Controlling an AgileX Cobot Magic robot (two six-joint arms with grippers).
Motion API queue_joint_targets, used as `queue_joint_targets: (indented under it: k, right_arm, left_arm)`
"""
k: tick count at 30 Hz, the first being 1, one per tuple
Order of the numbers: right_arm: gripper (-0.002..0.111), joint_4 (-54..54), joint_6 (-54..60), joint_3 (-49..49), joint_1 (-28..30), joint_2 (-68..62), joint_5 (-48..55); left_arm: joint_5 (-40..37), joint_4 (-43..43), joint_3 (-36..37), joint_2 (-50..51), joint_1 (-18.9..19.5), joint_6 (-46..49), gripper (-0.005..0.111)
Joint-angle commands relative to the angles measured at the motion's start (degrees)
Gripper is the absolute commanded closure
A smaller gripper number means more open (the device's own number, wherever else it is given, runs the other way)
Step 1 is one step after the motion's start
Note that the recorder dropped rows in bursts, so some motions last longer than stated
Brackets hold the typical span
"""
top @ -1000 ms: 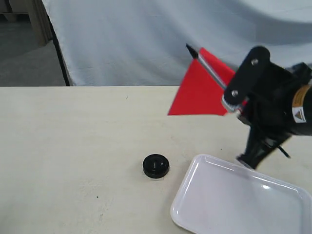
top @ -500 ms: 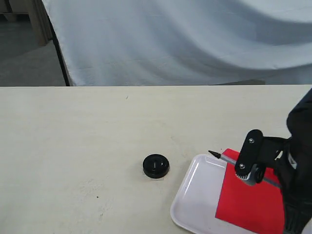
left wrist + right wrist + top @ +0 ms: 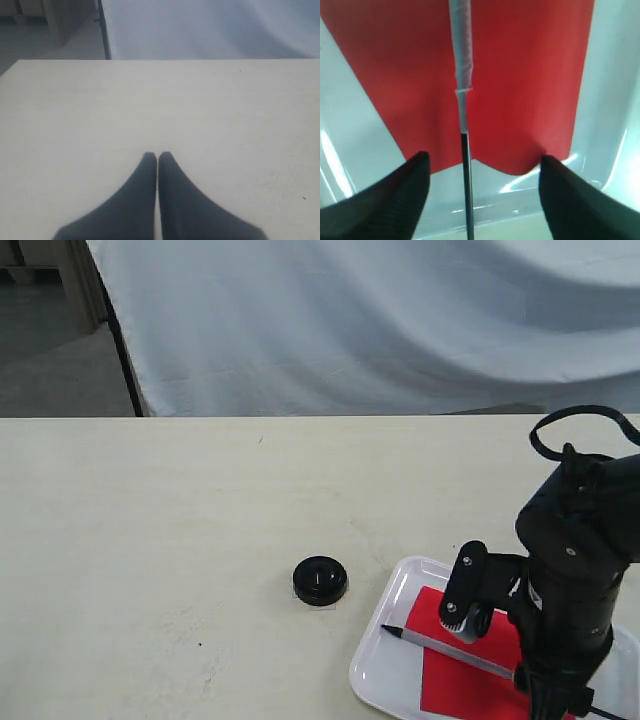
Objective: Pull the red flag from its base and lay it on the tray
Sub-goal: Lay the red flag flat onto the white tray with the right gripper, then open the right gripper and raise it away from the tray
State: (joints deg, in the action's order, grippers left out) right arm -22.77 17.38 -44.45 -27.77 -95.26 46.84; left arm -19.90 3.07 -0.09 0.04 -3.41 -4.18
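Right gripper (image 3: 482, 159) jaws spread wide, holding nothing, over small red cloth flag (image 3: 460, 690) on thin pole, lying flat in white glossy rectangular tray (image 3: 371, 673). Round black plastic base (image 3: 320, 580) sits nearby on table (image 3: 150, 540). Left gripper (image 3: 158, 156) closed, empty.

red flag (image 3: 455, 682): 1 | base (image 3: 320, 580): 1 | tray (image 3: 386, 670): 1 | table (image 3: 150, 540): 1

You have soft, even, fairly bright light; the base (image 3: 320, 580) casts only a faint shadow. Glare streaks the tray (image 3: 612, 90) in the right wrist view; left gripper (image 3: 157, 157) and right gripper (image 3: 482, 157) look blurred.
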Motion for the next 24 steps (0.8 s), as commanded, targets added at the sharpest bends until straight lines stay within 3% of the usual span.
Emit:
queue_joint_targets:
  k: [1, 7, 10, 12, 15, 16, 20, 24]
  right_arm:
    - [0.037, 1.2, -0.6, -0.1, 0.2, 0.4, 0.0]
    - [0.047, 2.2, -1.3, -1.1, 0.2, 4.9, 0.3]
    - [0.058, 2.2, -2.8, -2.3, 0.2, 8.1, 0.3]
    - [0.072, 2.2, -3.1, -3.0, 0.2, 10.3, -0.1]
    - [0.104, 2.0, -4.2, -2.8, 0.2, 13.0, -2.1]
    - [0.108, 2.0, -5.6, -2.7, 0.4, 13.7, -3.1]
    - [0.108, 7.1, -7.1, -2.7, 2.8, 14.5, -5.5]
    - [0.108, 13.1, -7.0, -2.7, 9.1, 14.5, -6.7]
  left_arm:
    - [0.2, -0.3, 0.1, 0.0, -0.3, -0.1, 0.105]
    - [0.2, -0.3, 0.1, 0.0, -0.3, -0.1, 0.105]
    - [0.2, -0.3, 0.1, 0.0, -0.3, -0.1, 0.105]
    - [0.2, -0.3, 0.1, 0.0, -0.3, -0.1, 0.105]
    - [0.2, -0.3, 0.1, 0.0, -0.3, -0.1, 0.105]
    - [0.2, -0.3, 0.1, 0.0, -0.3, -0.1, 0.105]
    - [0.2, -0.3, 0.1, 0.0, -0.3, -0.1, 0.105]
    - [0.2, -0.3, 0.1, 0.0, -0.3, -0.1, 0.105]
